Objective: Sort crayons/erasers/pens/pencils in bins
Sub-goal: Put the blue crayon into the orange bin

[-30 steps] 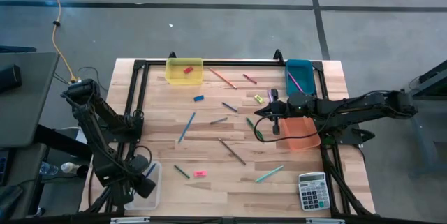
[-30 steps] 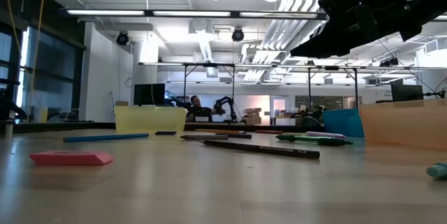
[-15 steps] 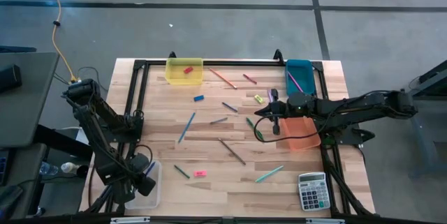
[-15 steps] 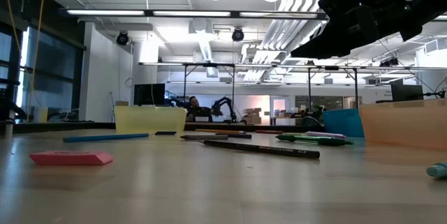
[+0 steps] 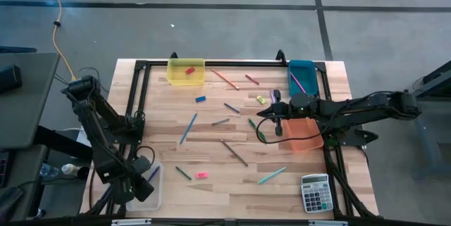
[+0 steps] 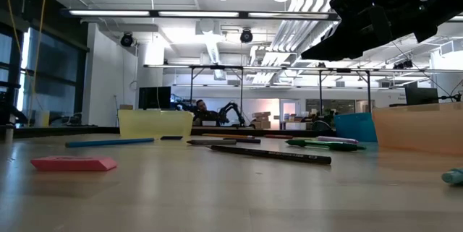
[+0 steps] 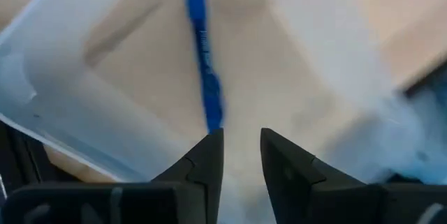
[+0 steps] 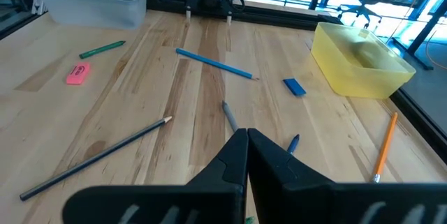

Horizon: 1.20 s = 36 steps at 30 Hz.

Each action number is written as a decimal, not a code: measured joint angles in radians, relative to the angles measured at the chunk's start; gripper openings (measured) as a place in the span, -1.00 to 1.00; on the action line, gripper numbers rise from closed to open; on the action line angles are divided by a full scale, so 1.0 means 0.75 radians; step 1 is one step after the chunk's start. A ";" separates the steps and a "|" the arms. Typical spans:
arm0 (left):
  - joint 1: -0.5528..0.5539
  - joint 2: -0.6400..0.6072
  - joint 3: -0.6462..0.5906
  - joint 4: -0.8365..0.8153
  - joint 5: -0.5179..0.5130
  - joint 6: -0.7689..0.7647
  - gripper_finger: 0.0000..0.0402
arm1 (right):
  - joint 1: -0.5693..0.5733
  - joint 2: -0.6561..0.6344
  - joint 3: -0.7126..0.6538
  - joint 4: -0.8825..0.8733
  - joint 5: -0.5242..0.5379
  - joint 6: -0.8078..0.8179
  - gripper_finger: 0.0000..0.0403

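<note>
my left hand (image 7: 236, 144): over the clear bin (image 5: 156, 192) at the near-left corner of the surface (image 5: 211, 141); the fingers stand narrowly apart and hold nothing
thing under it: a blue stick (image 7: 202, 56) lies loose on the clear bin's floor, one end just short of my fingertips, free of them
its long axis: runs straight ahead of the left hand, toward 12 o'clock from the fingers
my right hand (image 5: 277, 129): hangs above the surface beside the orange bin (image 5: 304, 134), fingers pressed together, nothing between them
what lies ahead of the right hand: in its wrist view a grey stick (image 8: 230, 116) points nearly at the fingers, a blue eraser (image 8: 294, 86) lies near the yellow bin (image 8: 360, 63), and a pink eraser (image 8: 77, 73) lies farther off toward the clear bin
pink eraser, from above: at (image 5: 201, 175), about 3 o'clock from my left hand and near it, well apart from the right hand
nearer arm, my judgement: left for the pink eraser and for the green stick (image 5: 255, 129) just beside it
yellow bin's contents: one red eraser (image 5: 189, 71) inside, near the middle
coming move, my judgement: lift the left hand clear of the bin, then swing toward 3 o'clock
</note>
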<state>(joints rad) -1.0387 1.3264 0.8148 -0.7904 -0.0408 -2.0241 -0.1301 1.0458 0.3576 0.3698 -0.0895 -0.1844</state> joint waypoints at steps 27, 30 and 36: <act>1.204 -0.291 -0.567 1.501 0.055 2.015 -1.00 | -0.001 0.000 0.000 0.010 0.151 0.060 -0.99; 1.345 -0.247 -0.680 1.779 0.107 2.145 -1.00 | -0.010 0.000 0.000 0.010 0.194 0.113 -0.99; 1.506 -0.183 -0.828 2.220 0.104 2.311 -1.00 | -0.024 0.000 0.004 0.001 0.320 0.255 -0.99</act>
<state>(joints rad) 0.0908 1.1889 0.1941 0.8748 0.0372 -0.2905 -0.1480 1.0460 0.3608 0.3707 0.1503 0.0071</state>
